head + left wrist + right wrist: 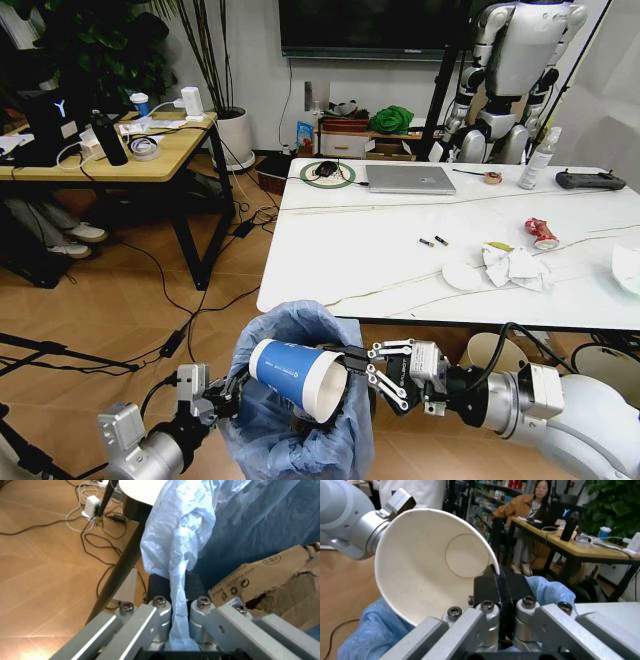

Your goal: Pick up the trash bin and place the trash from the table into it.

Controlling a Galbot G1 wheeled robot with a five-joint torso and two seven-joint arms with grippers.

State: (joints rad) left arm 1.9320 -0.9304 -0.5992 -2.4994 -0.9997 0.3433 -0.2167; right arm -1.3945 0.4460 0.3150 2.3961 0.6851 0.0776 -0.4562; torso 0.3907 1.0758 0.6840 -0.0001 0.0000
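So the left gripper point(222, 392) is down low in front of the desk's near edge, fingers pinched shut on the rim of the trash bin point(300, 420). The left wrist view shows it clearly: the crinkly light-blue bag point(182, 555) is squeezed between the two pads, and a torn piece of brown cardboard point(272, 583) is already lying inside the bin.

Moving right, the paper cup point(298, 376) is directly over the bin's mouth. It lies on its side, long axis roughly level, blue-and-white base toward the left arm and open mouth facing the right gripper point(362, 368). That gripper's fingers are closed on the cup's rim, one inside and one outside the thin wall. From the right wrist view the cup point(432, 560) is smooth white inside and empty. So the key relation is simple: the cup is straight above the bag, and I'd guess it's ready to be let go. The bag is floppy, so the opening could sag.

Further right, the white marble-look desk point(330, 240) carries the rest of the litter near its right end: crumpled white tissues point(512, 268), a flat white paper scrap point(462, 277) beside them, and a crushed red wrapper point(541, 233) a bit farther back. The right arm is nearer to all of that.
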